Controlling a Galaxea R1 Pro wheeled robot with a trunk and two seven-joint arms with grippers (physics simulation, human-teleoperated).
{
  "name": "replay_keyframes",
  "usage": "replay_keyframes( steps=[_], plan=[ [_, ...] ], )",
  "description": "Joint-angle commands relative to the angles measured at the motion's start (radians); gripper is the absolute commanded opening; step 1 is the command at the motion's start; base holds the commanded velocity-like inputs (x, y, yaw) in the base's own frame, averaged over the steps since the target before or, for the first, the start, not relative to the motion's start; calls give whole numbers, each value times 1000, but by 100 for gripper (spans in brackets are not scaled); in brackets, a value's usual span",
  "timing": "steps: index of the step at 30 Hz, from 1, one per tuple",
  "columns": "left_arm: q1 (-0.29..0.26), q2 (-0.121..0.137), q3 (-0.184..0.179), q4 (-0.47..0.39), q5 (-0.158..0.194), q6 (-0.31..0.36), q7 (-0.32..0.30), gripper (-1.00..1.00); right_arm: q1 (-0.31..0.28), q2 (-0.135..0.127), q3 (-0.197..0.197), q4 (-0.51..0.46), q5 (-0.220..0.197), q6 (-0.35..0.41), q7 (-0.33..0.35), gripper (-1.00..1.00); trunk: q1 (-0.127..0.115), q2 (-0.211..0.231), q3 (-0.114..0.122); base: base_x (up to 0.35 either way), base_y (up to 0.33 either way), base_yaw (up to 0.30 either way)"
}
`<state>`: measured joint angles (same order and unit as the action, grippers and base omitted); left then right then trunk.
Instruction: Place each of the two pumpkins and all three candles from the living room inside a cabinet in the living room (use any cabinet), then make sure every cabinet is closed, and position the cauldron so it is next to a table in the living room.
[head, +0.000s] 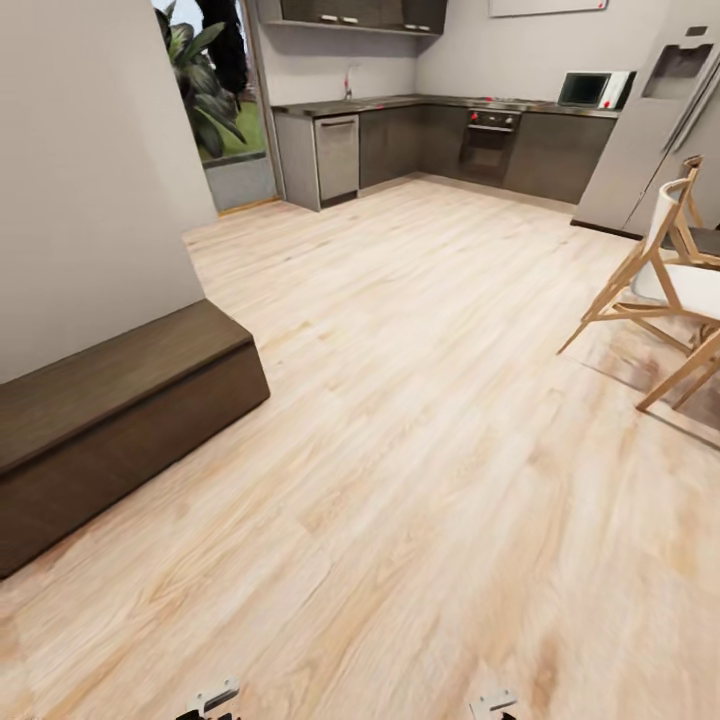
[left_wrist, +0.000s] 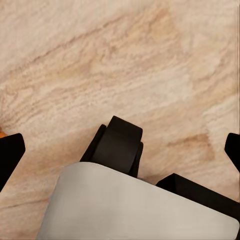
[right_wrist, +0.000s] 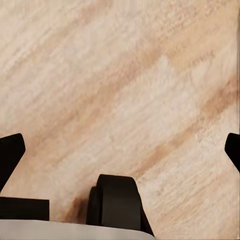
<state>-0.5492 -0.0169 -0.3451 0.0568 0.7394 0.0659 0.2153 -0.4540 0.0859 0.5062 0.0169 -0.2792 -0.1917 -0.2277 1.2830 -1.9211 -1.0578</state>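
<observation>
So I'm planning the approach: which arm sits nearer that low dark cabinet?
Left, probably. The cabinet lies on the head view's left, the left gripper side. Both the left and the right gripper are open over bare floor.

The cabinet (head: 120, 420) is a long, low dark-brown wooden unit sitting at the left edge of the head view, in the middle-to-lower left of the frame. It stands on the pale plank floor, its back against the grey wall. Its flat top runs diagonally from the left border up toward the frame's centre, ending in a square corner. Its plain, handleless front shows no gap; it looks closed.
</observation>
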Motion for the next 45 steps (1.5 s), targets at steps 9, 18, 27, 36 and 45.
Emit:
replay_keyframes(
  steps=[9,18,27,36,45],
  plan=[
    [0,0,0,0,0,0,0,100,0,0,0,1,1,0,0,100,0,0,-4,318,-102,280],
    [0,0,0,0,0,0,-1,100,0,0,0,1,2,0,0,100,0,0,-5,324,-84,282],
    [0,0,0,0,1,0,-1,100,0,0,0,2,3,0,0,100,0,0,-5,324,-84,284],
    [0,2,0,0,1,0,-1,100,0,1,0,2,5,0,0,100,0,0,-5,314,-40,284],
    [0,3,0,0,2,0,1,100,0,2,0,2,5,0,0,100,0,0,-5,88,-1,284]
  ],
)
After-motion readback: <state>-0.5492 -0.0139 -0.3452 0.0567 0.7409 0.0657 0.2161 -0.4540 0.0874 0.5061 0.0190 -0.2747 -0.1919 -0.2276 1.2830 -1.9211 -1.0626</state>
